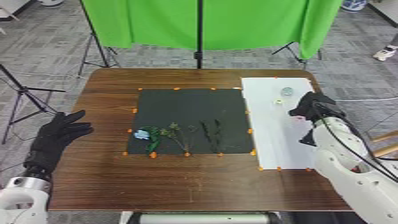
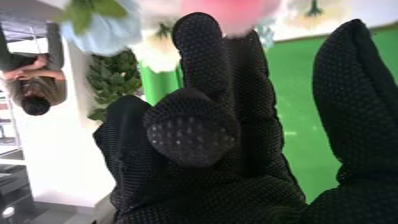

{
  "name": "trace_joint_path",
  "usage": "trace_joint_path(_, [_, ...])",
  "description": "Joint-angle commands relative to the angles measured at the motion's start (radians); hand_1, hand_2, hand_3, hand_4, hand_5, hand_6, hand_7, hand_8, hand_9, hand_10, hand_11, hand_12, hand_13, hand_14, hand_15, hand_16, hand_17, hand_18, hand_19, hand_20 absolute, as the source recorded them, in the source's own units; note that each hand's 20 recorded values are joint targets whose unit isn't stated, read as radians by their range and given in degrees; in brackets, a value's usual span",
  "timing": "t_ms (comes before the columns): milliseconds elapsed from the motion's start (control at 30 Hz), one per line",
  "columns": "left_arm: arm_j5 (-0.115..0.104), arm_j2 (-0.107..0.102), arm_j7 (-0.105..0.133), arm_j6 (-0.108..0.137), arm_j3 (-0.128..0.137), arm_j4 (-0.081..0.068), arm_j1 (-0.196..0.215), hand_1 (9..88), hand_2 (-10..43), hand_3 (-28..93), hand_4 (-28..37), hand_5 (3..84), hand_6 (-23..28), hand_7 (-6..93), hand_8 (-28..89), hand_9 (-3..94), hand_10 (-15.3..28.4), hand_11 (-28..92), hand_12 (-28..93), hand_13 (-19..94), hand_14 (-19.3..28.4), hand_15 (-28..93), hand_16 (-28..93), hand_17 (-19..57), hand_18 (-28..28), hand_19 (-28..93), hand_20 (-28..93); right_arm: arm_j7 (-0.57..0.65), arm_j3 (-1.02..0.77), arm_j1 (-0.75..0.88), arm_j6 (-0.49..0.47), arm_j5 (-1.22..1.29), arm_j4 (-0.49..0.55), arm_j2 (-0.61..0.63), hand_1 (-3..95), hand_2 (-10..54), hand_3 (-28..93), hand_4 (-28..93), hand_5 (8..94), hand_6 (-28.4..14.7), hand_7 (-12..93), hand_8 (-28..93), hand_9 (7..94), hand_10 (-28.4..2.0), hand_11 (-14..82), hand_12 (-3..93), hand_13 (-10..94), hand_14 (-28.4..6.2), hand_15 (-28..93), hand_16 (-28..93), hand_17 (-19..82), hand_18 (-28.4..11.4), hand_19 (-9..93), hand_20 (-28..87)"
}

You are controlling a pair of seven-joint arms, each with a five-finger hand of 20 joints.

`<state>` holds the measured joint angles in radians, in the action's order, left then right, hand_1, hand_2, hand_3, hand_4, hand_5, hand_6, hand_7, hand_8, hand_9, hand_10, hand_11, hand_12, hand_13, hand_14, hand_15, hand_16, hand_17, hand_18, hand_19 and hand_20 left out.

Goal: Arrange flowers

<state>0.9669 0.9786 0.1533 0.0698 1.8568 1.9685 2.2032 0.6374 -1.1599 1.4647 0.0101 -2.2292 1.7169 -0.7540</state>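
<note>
One pink, rounded, soft-petalled flower (image 2: 233, 14), just beyond the loosely open, partly bent fingers of the black-fabric-gloved right hand (image 2: 222, 206), nothing visibly clasped, contact impossible to tell; probably light, yielding and easily crushed, hence best pinched gently beneath the bloom.

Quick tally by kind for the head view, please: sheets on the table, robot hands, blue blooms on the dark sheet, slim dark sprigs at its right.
Sheets: 2, dark sheet and white sheet
Robot hands: 2, left hand and right hand
Blue bloom: 1
Slim dark sprigs: 2
Total: 7
</note>
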Motion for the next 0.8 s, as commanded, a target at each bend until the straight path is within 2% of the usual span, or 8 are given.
trace_joint_path(33, [0.006, 0.014, -0.012, -0.015, 0.006, 0.001, 0.019, 16.5, 14.1, 59, -28.3, 46.8, 8.9, 4.3, -5, 50.8, 17.3, 17, 11, 43, 20.8, 22, 0, 11.5, 16.0, 20, 19, 0.031, 0.026, 0.037, -0.016, -0.026, -0.032, -0.018, 36.4, -9.5, 65, -15, 63.0, 2.1, 17, -10, 74.4, -14.6, 30.7, 28.5, 86, -4.4, 65, 31, 59, -18.1, 93, 57])
trace_joint_path(167, [0.005, 0.016, -0.012, -0.012, 0.007, 0.002, 0.021, 16.8, 14.1, 59, -28.3, 46.8, 8.9, 4.4, -5, 50.7, 17.3, 17, 11, 43, 20.8, 22, 0, 11.5, 16.0, 20, 19, 0.02, 0.051, 0.05, 0.096, -0.033, -0.057, -0.027, 43.8, -9.5, 66, -18, 62.4, 2.8, 17, -10, 75.5, -13.5, 30.7, 27.9, 87, -3.4, 65, 30, 59, -17.4, 93, 56])
trace_joint_path(233, [0.005, 0.017, -0.013, -0.011, 0.008, 0.001, 0.021, 16.7, 14.0, 59, -28.3, 46.8, 8.9, 4.4, -5, 50.7, 17.3, 17, 11, 43, 20.8, 22, 0, 11.5, 16.0, 20, 19, 0.02, 0.071, 0.05, 0.185, -0.035, -0.073, -0.03, 49.4, -9.5, 61, -18, 64.0, 3.0, 18, -8, 78.6, -11.8, 25.0, 35.8, 88, -2.8, 64, 31, 60, -16.9, 93, 56])
trace_joint_path(267, [0.005, 0.018, -0.012, -0.009, 0.009, 0.002, 0.023, 16.7, 14.0, 59, -28.3, 46.8, 8.9, 4.4, -5, 50.7, 17.4, 17, 11, 43, 20.8, 22, 0, 11.5, 16.0, 20, 19, 0.023, 0.078, 0.048, 0.213, -0.039, -0.076, -0.032, 57.1, -9.5, 53, -16, 67.8, 2.4, 20, -1, 83.3, -10.1, 17.2, 42.9, 90, -2.1, 64, 31, 61, -16.2, 93, 55])
trace_joint_path(333, [0.004, 0.019, -0.012, -0.01, 0.012, 0.004, 0.027, 16.7, 14.1, 59, -28.3, 46.8, 8.8, 4.4, -5, 50.7, 17.3, 17, 11, 43, 20.8, 22, 0, 11.5, 16.0, 20, 19, 0.023, 0.088, 0.046, 0.265, -0.043, -0.079, -0.031, 63.8, -9.5, 49, -14, 73.2, 2.1, 22, 6, 87.8, -8.7, 13.8, 46.7, 92, -1.1, 63, 31, 63, -15.5, 93, 55])
trace_joint_path(467, [0.005, 0.022, -0.009, -0.008, 0.017, 0.009, 0.034, 16.7, 14.0, 59, -28.3, 46.8, 8.8, 4.4, -5, 50.6, 17.3, 17, 11, 43, 20.8, 22, 0, 11.4, 16.0, 20, 19, 0.037, 0.059, 0.042, 0.273, -0.056, -0.033, -0.022, 67.8, -9.5, 50, -14, 78.8, 0.6, 25, 11, 90.7, -8.3, 13.6, 47.5, 93, -0.1, 64, 31, 66, -14.7, 93, 57])
trace_joint_path(600, [0.004, 0.02, -0.009, -0.003, 0.024, 0.012, 0.043, 16.8, 14.0, 59, -28.3, 46.7, 8.8, 4.4, -5, 50.6, 17.2, 17, 11, 43, 20.8, 22, 0, 11.4, 16.0, 20, 19, 0.053, 0.0, 0.008, 0.282, -0.077, 0.077, 0.0, 68.1, -9.5, 51, -14, 79.7, 0.0, 25, 11, 91.0, -8.4, 13.4, 47.8, 94, 0.1, 64, 31, 66, -14.4, 93, 57])
trace_joint_path(800, [-0.002, 0.014, -0.005, 0.008, 0.033, 0.018, 0.052, 17.3, 14.7, 58, -28.3, 46.8, 8.7, 4.5, -5, 50.7, 17.2, 17, 11, 43, 20.8, 22, 0, 11.4, 16.0, 20, 19, -0.02, 0.069, -0.194, 0.265, -0.035, 0.226, 0.057, 68.1, -9.5, 51, -13, 80.1, -0.5, 24, 12, 91.0, -8.5, 13.2, 48.4, 93, 0.4, 64, 32, 66, -14.0, 93, 58])
